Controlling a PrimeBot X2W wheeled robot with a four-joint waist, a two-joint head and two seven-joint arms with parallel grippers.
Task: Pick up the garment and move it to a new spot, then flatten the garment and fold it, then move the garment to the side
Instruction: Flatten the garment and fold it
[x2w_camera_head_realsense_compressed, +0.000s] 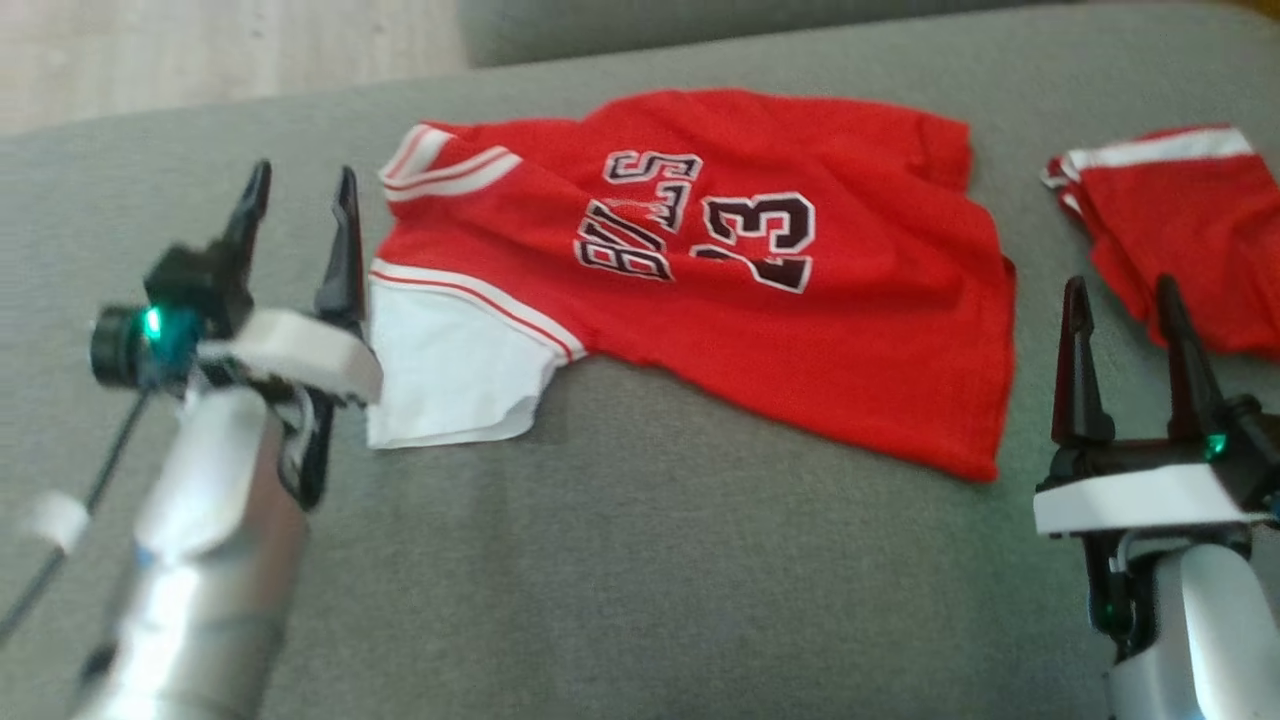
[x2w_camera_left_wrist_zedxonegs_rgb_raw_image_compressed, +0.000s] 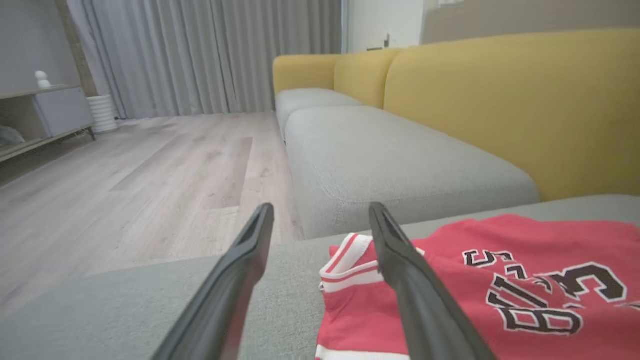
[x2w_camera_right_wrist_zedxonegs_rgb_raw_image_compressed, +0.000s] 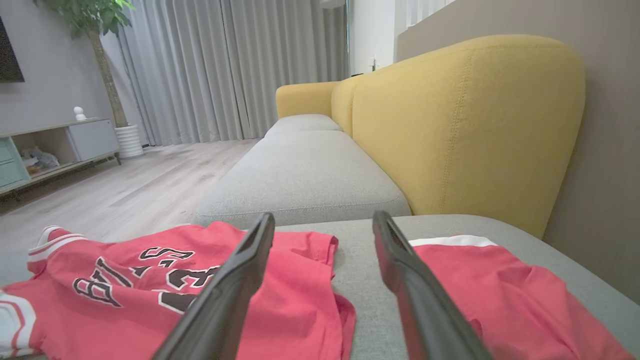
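Our left gripper (x2w_camera_head_realsense_compressed: 304, 180) has its jaws wide and empty beside the red printed fabric jersey (x2w_camera_head_realsense_compressed: 760, 330); our right gripper (x2w_camera_head_realsense_compressed: 1120, 290) has its jaws equally wide, holding nothing. The jersey lies rumpled on the grey sofa cushion (x2w_camera_head_realsense_compressed: 650, 560), and we flank it, seemingly to flatten it.

Grey cushion (x2w_camera_head_realsense_compressed: 640, 560) bears red jersey (x2w_camera_head_realsense_compressed: 800, 330) and red cloth (x2w_camera_head_realsense_compressed: 1190, 240)

l pincer (x2w_camera_head_realsense_compressed: 305, 175) blurry, 2nd garment (x2w_camera_head_realsense_compressed: 1180, 230) cut off

Head camera looks down; both low, forward-facing wrist cameras share the jersey (x2w_camera_head_realsense_compressed: 850, 330).
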